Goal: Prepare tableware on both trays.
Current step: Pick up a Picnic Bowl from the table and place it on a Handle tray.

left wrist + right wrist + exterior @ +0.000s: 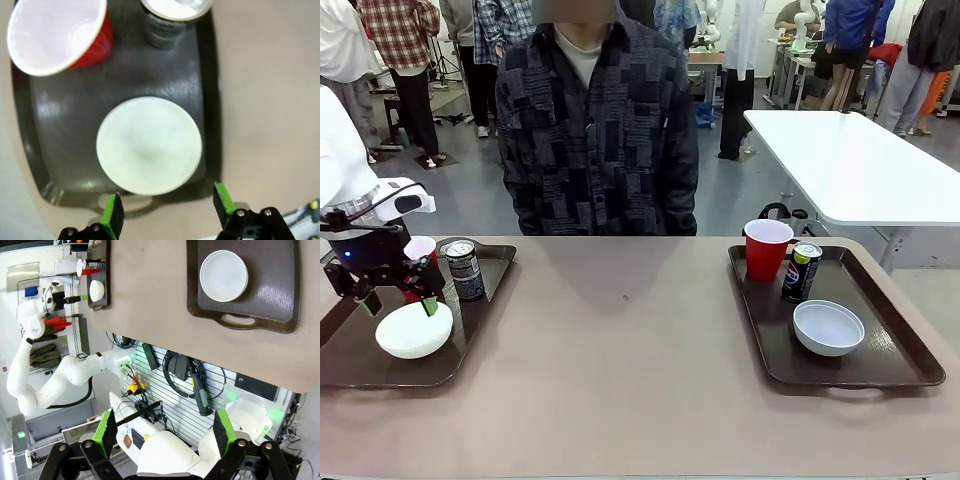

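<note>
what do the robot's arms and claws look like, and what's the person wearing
Both arms are glossy white with rounded segments; the left arm ends in a black claw body with a small blue light. Each claw, left claw and right claw, has two black fingers with bright green pads. The person wears a dark patchwork-patterned long-sleeved shirt over a white top.

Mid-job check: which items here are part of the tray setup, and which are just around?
Job items:
left tray with red cup, can, bowl
right tray with red cup, can, bowl

Just around:
white table behind
cables and power strips under the table
</note>
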